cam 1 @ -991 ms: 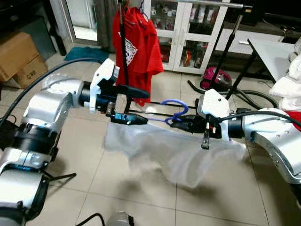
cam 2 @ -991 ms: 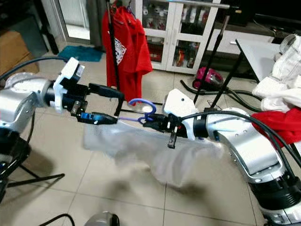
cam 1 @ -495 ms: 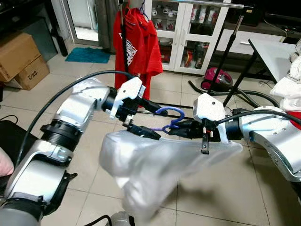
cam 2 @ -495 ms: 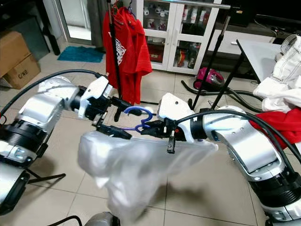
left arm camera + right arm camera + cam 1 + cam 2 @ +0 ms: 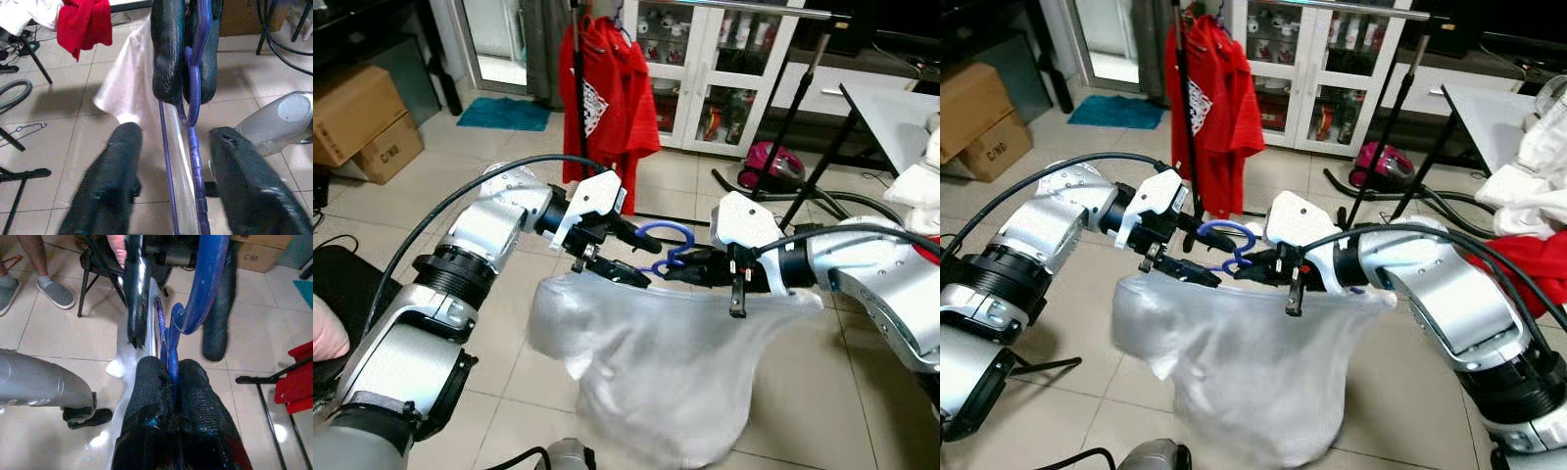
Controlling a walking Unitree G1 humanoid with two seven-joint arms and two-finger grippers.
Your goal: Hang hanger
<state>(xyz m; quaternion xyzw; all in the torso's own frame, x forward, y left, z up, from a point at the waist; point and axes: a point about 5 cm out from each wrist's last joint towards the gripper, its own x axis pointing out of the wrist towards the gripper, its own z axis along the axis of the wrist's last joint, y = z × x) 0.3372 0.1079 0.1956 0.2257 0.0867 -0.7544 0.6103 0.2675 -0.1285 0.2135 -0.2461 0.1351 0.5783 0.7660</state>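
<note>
A blue hanger (image 5: 666,235) carries a white translucent garment (image 5: 656,372) that sags below it like a bag. My right gripper (image 5: 674,271) is shut on the hanger's neck just under the hook; its fingers (image 5: 198,401) pinch the blue wire. From the other side my left gripper (image 5: 651,264) stands open, one finger (image 5: 117,181) on each side of the hanger's purple arm (image 5: 193,147), close to the right gripper. Behind them stands a clothes rack (image 5: 783,12) with a red shirt (image 5: 612,88) hanging on it.
Cardboard boxes (image 5: 357,117) sit at the far left, a glass cabinet (image 5: 724,59) behind the rack. A pink vacuum (image 5: 769,162) and hoses lie by the rack's base. A white table (image 5: 891,108) with clothes stands right. A person's feet (image 5: 49,289) are near a chair.
My left gripper has moved in along the hanger toward the right gripper. The garment, spread wide a second ago, is still about as wide and now droops lower.
</note>
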